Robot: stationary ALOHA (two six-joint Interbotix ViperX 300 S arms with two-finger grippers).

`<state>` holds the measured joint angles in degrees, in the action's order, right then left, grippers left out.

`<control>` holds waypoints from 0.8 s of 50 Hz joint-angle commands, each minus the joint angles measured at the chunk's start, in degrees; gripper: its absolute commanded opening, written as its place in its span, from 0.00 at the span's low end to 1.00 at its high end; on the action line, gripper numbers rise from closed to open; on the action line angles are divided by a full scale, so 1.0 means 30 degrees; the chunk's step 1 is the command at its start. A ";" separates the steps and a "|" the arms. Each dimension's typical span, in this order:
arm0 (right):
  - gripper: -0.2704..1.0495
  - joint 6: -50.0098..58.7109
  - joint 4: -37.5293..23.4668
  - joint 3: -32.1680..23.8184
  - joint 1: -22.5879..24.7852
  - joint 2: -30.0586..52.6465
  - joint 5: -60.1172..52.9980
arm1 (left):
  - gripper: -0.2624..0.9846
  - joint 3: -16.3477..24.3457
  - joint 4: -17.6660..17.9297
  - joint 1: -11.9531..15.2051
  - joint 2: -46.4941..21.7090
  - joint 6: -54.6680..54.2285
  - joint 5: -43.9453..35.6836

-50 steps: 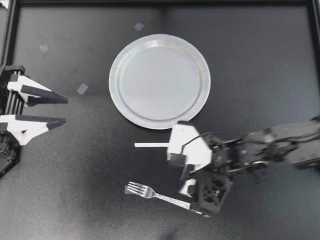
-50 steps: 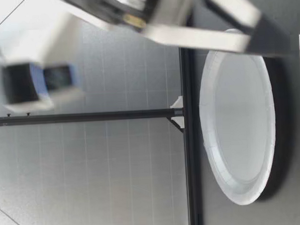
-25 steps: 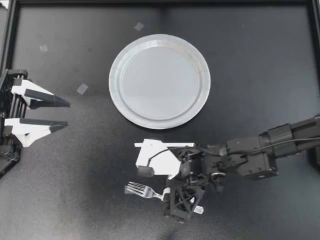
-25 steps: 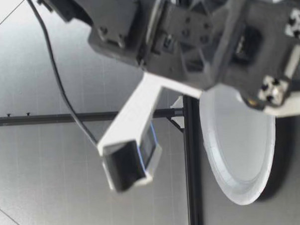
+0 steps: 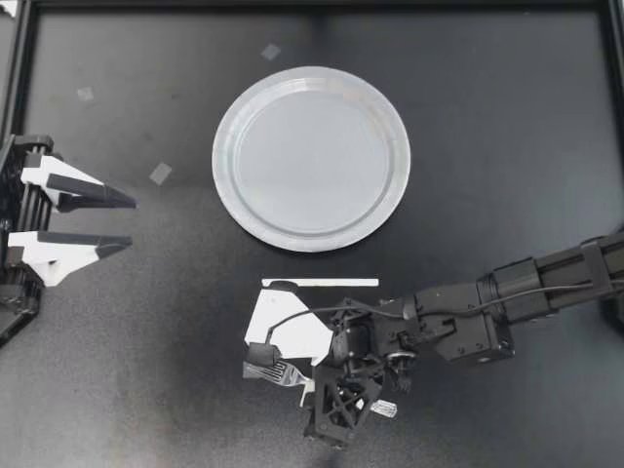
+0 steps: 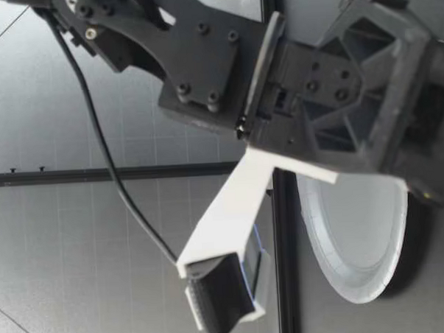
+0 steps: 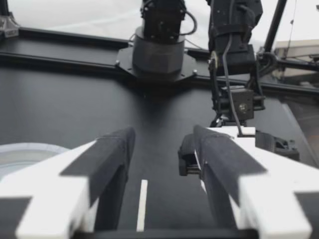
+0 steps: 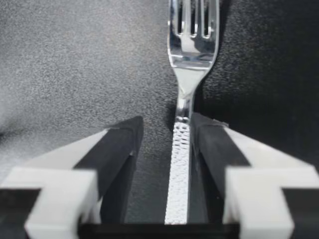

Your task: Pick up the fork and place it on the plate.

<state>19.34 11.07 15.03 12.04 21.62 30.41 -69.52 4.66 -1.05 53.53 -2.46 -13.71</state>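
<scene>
Reaching in from the right, low over the near middle of the table (image 5: 507, 117), with the right gripper (image 5: 307, 378) tipped down onto the fork (image 5: 265, 370). Lying flat there, tines to the left, well apart from the plate (image 5: 222, 161) farther off.

Straddling the handle in the right wrist view, fingers (image 8: 199, 144) parted. One pad hard by the stem, the other with a sliver of bare table between (so not a pinch yet, by the look of it). Aimed along the handle rather than over the tines, probably because the narrow stem gives two sides to close on.

Parked at the left edge with the left gripper (image 5: 129, 219) spread and empty, likely just to leave the way to the plate free.

Next, probably: close, lift, carry far toward the plate.
</scene>
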 commanded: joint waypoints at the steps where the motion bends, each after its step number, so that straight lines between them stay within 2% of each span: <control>1: 0.58 0.0000 -0.0029 -0.0498 0.0088 -0.0352 -0.0059 | 0.62 0.0205 -0.0029 -0.0029 -0.0088 0.0029 -0.0176; 29: 0.57 0.0000 -0.0146 -0.0498 0.0088 0.0088 -0.0146 | 0.62 0.0029 -0.0029 -0.0029 -0.0059 0.0029 -0.0176; 40: 0.45 0.0000 -0.0352 -0.0527 0.0088 0.0234 -0.0146 | 0.62 -0.0234 -0.0059 -0.0029 0.0059 0.0029 -0.0205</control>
<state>19.34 10.20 14.85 12.04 23.12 30.32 -70.58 4.66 -0.97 53.79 -2.46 -13.71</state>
